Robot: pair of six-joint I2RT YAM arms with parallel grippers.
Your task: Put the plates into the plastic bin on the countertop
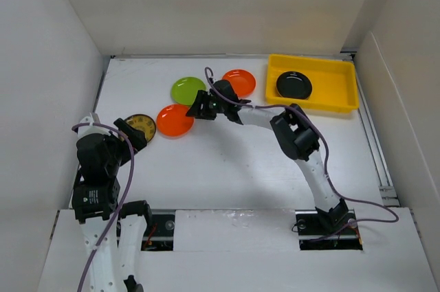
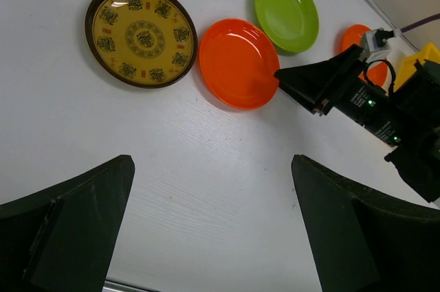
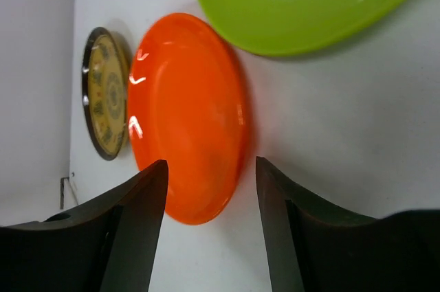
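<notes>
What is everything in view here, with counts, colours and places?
countertop: one, white, the whole work surface.
plastic bin: one, yellow, back right corner.
black plate: one, black, inside the bin.
near orange plate: one, orange, left of centre.
far orange plate: one, orange, just left of the bin, partly covered.
green plate: one, lime green, between the two orange ones.
patterned plate: one, brown and gold, left of the near orange plate.
left gripper: one, black, open, at the left side near the patterned plate.
right gripper: one, black, fingers apart with the near orange plate's edge between them in the wrist view.
</notes>
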